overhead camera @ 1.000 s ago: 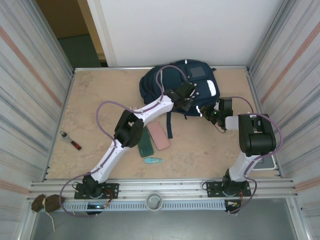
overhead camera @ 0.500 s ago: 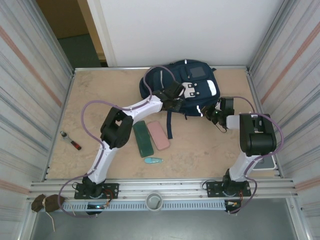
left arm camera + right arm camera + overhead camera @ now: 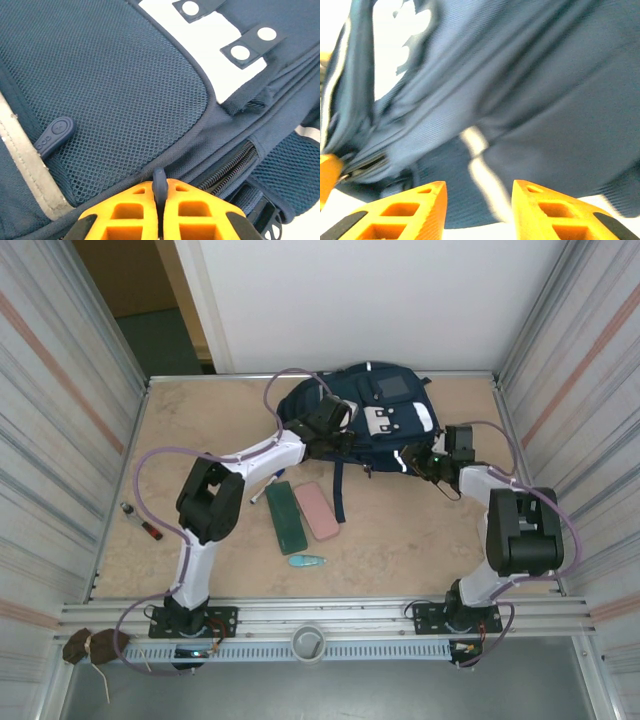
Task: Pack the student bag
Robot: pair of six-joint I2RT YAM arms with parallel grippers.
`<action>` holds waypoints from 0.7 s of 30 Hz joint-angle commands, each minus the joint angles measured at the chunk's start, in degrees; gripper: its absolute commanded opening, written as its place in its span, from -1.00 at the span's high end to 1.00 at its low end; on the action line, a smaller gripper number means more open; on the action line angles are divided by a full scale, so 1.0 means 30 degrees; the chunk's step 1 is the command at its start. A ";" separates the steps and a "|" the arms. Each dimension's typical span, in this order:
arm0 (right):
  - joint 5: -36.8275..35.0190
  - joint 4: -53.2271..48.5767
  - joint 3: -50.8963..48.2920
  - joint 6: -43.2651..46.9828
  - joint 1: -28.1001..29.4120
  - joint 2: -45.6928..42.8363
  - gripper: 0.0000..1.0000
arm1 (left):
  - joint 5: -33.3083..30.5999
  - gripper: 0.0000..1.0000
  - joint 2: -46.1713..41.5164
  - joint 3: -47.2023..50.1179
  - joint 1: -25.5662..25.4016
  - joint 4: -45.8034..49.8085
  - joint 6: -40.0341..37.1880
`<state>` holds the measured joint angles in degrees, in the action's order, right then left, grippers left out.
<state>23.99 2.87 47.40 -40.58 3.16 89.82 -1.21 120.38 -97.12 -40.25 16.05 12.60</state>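
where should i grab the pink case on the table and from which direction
Take the pink case across its narrow width, near the middle, straight down from above. It lies flat on the table, long and slim, so only its long sides suit a pinch. The green case lies close along its left side and the bag strap nears its right, so room is probably tight.

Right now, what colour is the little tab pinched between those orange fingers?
The zipper pull is dark navy, matching the student bag; clearest in the left wrist view.
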 commanded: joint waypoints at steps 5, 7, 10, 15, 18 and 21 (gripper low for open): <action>-0.1632 -0.1120 0.1276 -0.0865 0.2168 -0.0734 0.00 | 0.1461 1.00 -0.1747 -0.0013 -0.0671 -0.1420 0.0462; -0.1627 -0.0514 0.1383 -0.1941 0.2371 -0.0145 -0.04 | 0.1537 1.00 -0.1696 -0.0103 -0.0813 -0.1433 0.0412; -0.1900 0.0274 0.1501 -0.3629 0.2483 0.0777 -0.07 | 0.1667 1.00 -0.1630 -0.0190 -0.0953 -0.1484 0.0474; -0.2927 0.1272 0.1672 -0.4633 0.2763 0.1747 -0.09 | 0.1803 1.00 -0.1572 -0.0146 -0.1297 -0.1673 0.0297; -0.3500 0.1239 0.2149 -0.4404 0.2570 0.2163 0.10 | 0.1825 1.00 -0.1599 0.0050 -0.1377 -0.1659 0.0114; -0.4313 0.0889 0.2340 -0.3856 0.2198 0.2310 0.63 | 0.1682 1.00 -0.1909 0.0609 -0.1374 -0.1732 -0.0153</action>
<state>16.23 4.97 52.56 -52.31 10.92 95.68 2.20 119.68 -96.27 -43.53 13.56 13.28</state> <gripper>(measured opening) 0.240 0.082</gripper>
